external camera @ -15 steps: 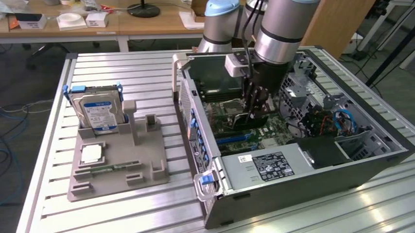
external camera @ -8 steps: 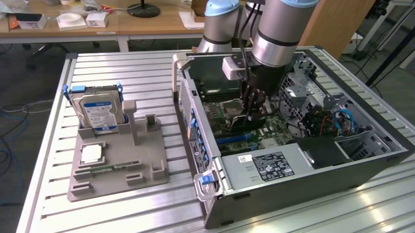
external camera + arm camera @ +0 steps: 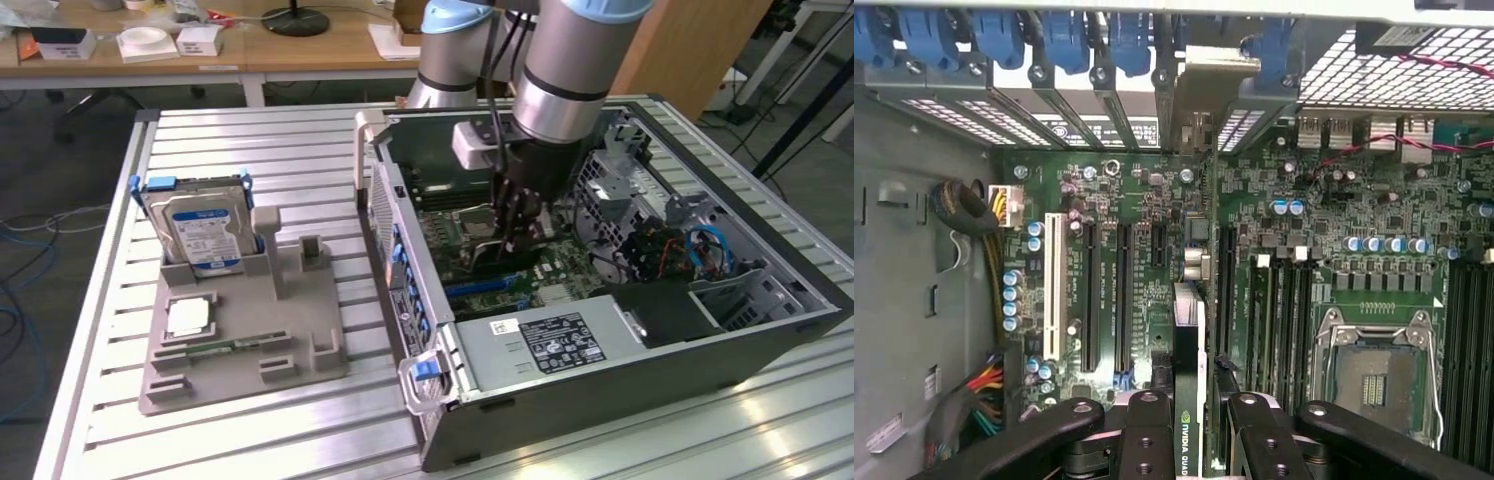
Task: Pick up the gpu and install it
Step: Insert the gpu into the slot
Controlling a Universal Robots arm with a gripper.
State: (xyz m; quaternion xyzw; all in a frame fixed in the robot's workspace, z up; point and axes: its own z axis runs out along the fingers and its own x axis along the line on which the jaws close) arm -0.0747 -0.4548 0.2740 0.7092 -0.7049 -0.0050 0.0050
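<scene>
My gripper point(image 3: 514, 232) reaches down into the open computer case point(image 3: 801, 300) and is shut on the gpu point(image 3: 1189, 330). In the wrist view the gpu is edge-on, a thin dark card with an NVIDIA label, clamped between the two black fingers point(image 3: 1144, 435). Its silver bracket point(image 3: 1206, 75) sits among the rear slot covers of the case. The card stands upright on the green motherboard point(image 3: 1124, 250), in line with one of the long black expansion slots. Whether it is fully seated cannot be told. In the exterior view the gpu point(image 3: 491, 262) shows as a dark strip under the gripper.
A CPU socket point(image 3: 1374, 370) and memory slots lie beside the card. Blue clips point(image 3: 1064, 40) line the case's rear edge. On the table at the exterior view's left, a grey holder point(image 3: 240, 350) carries a silver hard drive point(image 3: 200, 225) and a green memory stick point(image 3: 227, 347).
</scene>
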